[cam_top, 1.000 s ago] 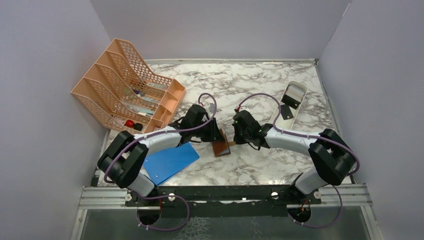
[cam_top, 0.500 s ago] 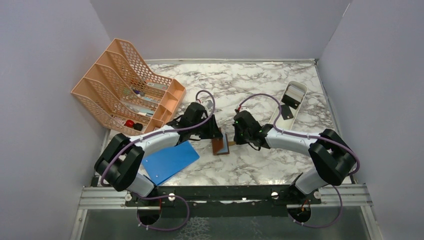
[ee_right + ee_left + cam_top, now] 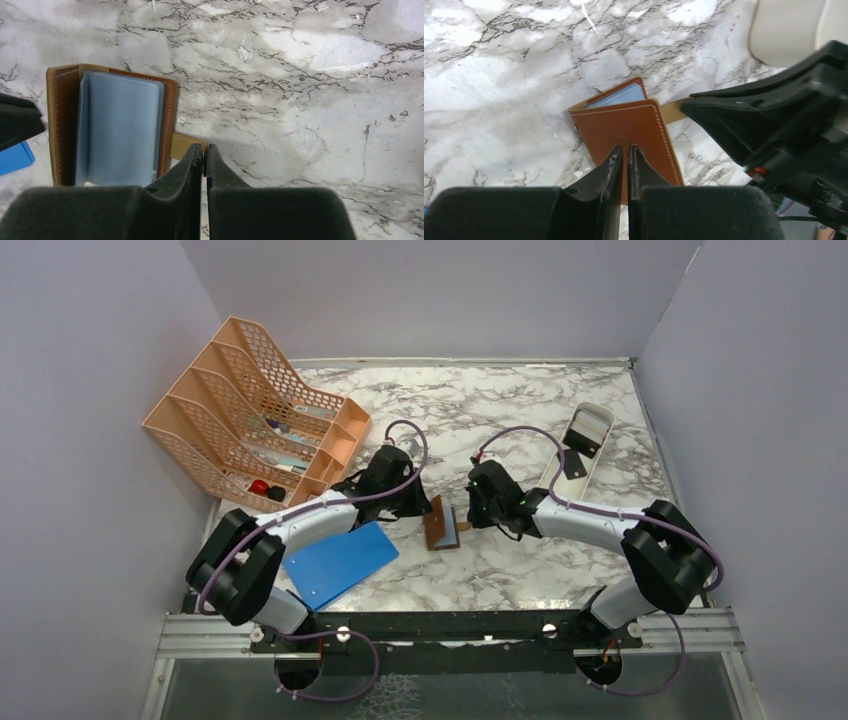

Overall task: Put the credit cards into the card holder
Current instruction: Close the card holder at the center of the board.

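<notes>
The card holder (image 3: 441,526), a brown leather wallet, lies mid-table between my two arms. Its cover (image 3: 624,127) is tilted up off the table. Inside it shows a light blue card (image 3: 120,130). My right gripper (image 3: 204,146) is shut on the holder's tan snap tab (image 3: 186,144). My left gripper (image 3: 625,148) hovers over the outer face of the cover. Its fingers stand shut to a thin slit with nothing between them. A dark card (image 3: 573,462) lies inside the white tray (image 3: 598,416) at the back right.
An orange mesh rack (image 3: 250,415) with small items stands at the back left. A large bright blue board (image 3: 340,562) lies under the left arm near the front edge. Pale grey walls close in both sides and the back.
The left gripper's fingers have closed to a slit and drawn back a little. The holder's cover has swung up, so the blue inside shows from above. The right gripper kept its hold.
</notes>
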Controlling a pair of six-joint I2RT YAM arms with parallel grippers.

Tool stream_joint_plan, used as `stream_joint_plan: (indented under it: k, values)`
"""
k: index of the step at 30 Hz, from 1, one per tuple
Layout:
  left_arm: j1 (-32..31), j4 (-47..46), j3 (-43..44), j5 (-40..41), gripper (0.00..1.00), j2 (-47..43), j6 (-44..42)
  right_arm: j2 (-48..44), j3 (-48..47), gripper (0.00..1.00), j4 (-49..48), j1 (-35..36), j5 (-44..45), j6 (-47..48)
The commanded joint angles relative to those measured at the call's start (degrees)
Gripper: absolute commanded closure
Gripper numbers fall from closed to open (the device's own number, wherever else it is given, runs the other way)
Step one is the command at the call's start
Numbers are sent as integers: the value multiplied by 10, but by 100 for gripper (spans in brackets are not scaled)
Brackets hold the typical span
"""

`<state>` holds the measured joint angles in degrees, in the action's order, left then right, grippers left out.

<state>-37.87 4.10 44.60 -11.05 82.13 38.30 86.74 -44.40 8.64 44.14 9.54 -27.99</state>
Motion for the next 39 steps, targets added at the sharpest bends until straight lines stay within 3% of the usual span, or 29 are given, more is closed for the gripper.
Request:
stream_joint_plan:
  k: [1,11,16,22,31,39]
  values:
    - [0,-32,14,-18,90,46,-18,-14,-1,91,0,-2,-8,3]
    - [0,-94,2,-45,89,123,-22,-37,-11,82,-1,-2,-42,19]
    - [0,-103,-3,-48,88,139,-22,-38,-13,68,-7,-2,-78,21]
    - [0,-98,-4,-41,87,141,-26,-59,-24,65,17,-3,-74,18]
    - [-1,-112,-9,-73,83,116,-16,-78,-15,65,36,-41,-65,16]
    - [-15,-106,-28,-82,83,48,6,-54,12,72,8,-94,-117,12]
